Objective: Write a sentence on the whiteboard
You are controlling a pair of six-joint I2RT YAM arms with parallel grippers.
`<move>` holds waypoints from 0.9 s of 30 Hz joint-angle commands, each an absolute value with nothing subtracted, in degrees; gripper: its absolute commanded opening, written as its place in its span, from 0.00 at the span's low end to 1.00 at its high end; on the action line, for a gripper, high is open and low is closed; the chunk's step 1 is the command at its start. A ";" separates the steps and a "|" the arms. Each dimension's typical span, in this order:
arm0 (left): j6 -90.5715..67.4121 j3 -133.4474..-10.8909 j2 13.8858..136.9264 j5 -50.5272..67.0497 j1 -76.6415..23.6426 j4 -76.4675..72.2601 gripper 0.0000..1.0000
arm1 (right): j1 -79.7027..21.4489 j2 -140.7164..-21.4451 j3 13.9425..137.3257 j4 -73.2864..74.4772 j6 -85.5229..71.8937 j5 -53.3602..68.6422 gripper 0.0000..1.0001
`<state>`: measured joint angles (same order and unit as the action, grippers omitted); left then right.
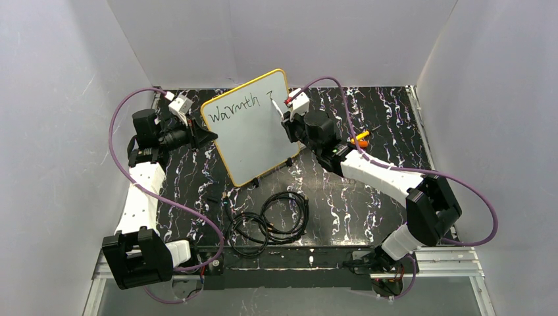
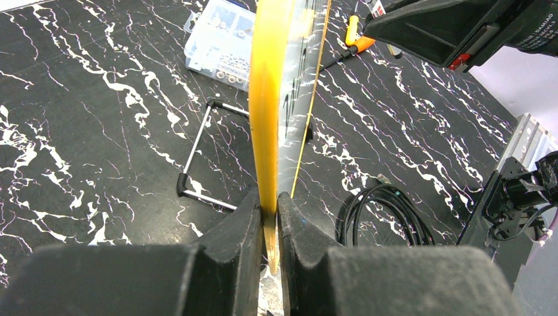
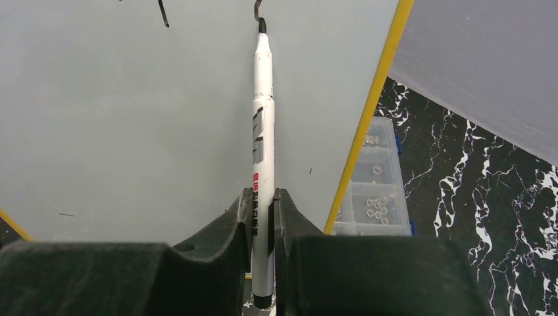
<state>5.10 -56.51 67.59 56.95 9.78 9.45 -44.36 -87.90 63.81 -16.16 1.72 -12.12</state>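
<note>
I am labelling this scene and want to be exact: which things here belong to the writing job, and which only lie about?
Belong to the job:
- whiteboard, its edge clamped by the left tool
- marker, held in the right tool
- written word "Warmth"

Just lying about:
- coiled black cables
- clear compartment box
- orange-handled item

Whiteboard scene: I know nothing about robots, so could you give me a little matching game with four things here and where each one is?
Things
1. whiteboard
2. marker
3. black cables
4. clear box

Places
A. pinched in the right gripper, tip at the board
B. coiled on the table, in front of the board
C. yellow edge clamped by the left gripper
D. on the table beyond the board, small parts inside

Pairs: 1-C, 2-A, 3-B, 4-D
</note>
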 commanded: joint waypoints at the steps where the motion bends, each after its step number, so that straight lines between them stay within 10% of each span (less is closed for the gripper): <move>1: 5.37 -56.51 66.93 58.36 9.30 13.31 0.00 | -44.34 -87.54 64.79 -16.39 2.29 -15.58 0.01; 27: 5.06 -56.34 66.62 58.80 9.29 13.01 0.00 | -44.32 -88.23 70.92 -19.19 2.90 -13.94 0.01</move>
